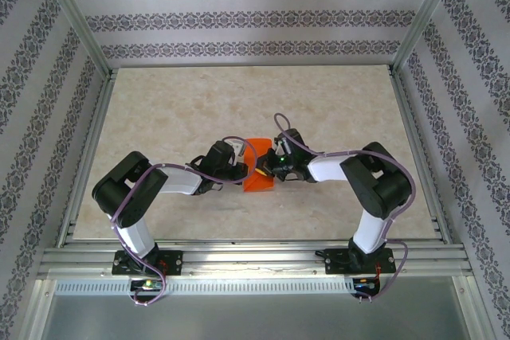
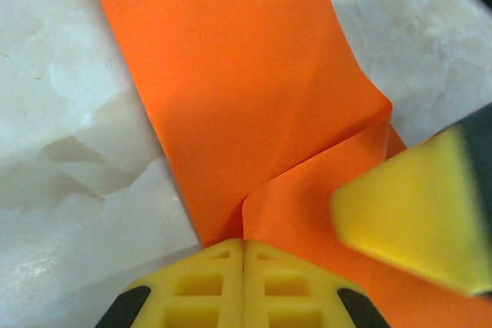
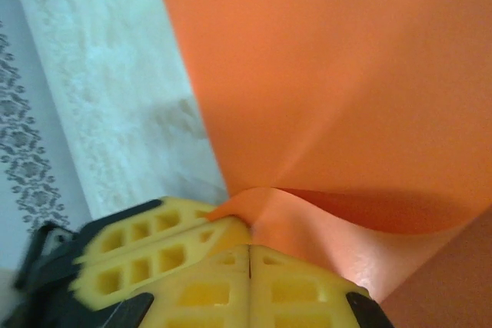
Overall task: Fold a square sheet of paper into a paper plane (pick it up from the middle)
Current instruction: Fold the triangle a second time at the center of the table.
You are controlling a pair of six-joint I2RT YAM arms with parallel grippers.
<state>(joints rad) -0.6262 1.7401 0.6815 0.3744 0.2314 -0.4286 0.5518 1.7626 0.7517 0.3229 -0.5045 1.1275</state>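
Observation:
The square sheet of paper point(image 1: 260, 174), bright orange, lies partly folded at the middle of the table between my two grippers. In the left wrist view one flap of the sheet point(image 2: 231, 74) is creased over, and its edge runs into the seam of my left gripper point(image 2: 244, 245), which is shut on it. My right gripper point(image 3: 250, 250) is shut, with its tips over a raised hump of the sheet point(image 3: 330, 74). Both grippers, left point(image 1: 245, 171) and right point(image 1: 264, 168), meet tip to tip over the paper. A right finger point(image 2: 415, 224) shows blurred beside the left one. The paper plane is not finished yet.
The marbled beige table point(image 1: 199, 101) stretches open behind and to both sides of the paper. Aluminium rails point(image 1: 255, 259) border the front edge and the sides. Patterned walls point(image 1: 239, 21) close the back and sides.

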